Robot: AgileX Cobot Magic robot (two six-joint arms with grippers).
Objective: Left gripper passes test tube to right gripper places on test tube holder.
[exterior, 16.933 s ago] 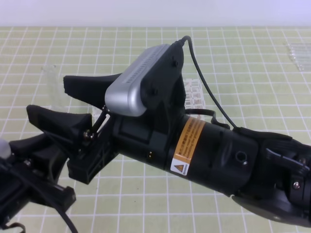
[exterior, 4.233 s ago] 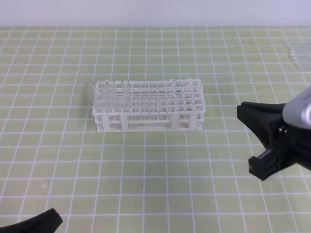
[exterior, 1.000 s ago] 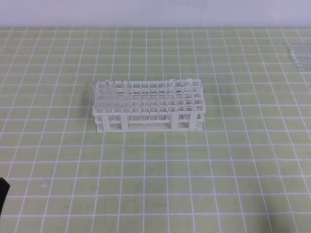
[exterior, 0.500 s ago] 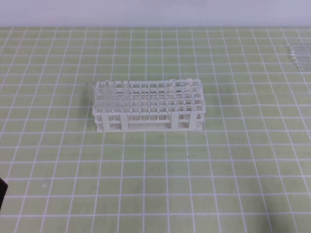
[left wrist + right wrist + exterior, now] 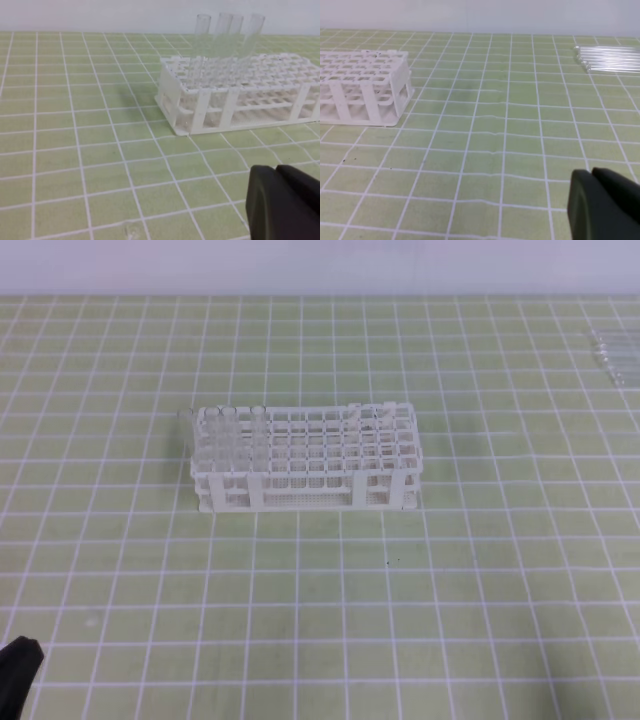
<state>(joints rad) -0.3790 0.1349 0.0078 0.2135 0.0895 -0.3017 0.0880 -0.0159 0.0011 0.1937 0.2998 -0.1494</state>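
You have the white rack (image 5: 305, 458) standing flat on the green gridded mat, long side facing you, a two-tier lattice of small square holes. Clear glass tubes (image 5: 227, 37) stand upright in the holes at its left end, open rims up, rising well above the top tier; in the left wrist view you can count about four. The remaining holes toward the right end look unfilled. From the right wrist view you see only the rack's right end (image 5: 367, 92).

White plastic rack (image 5: 305, 458), clear glass tubes (image 5: 227, 30)
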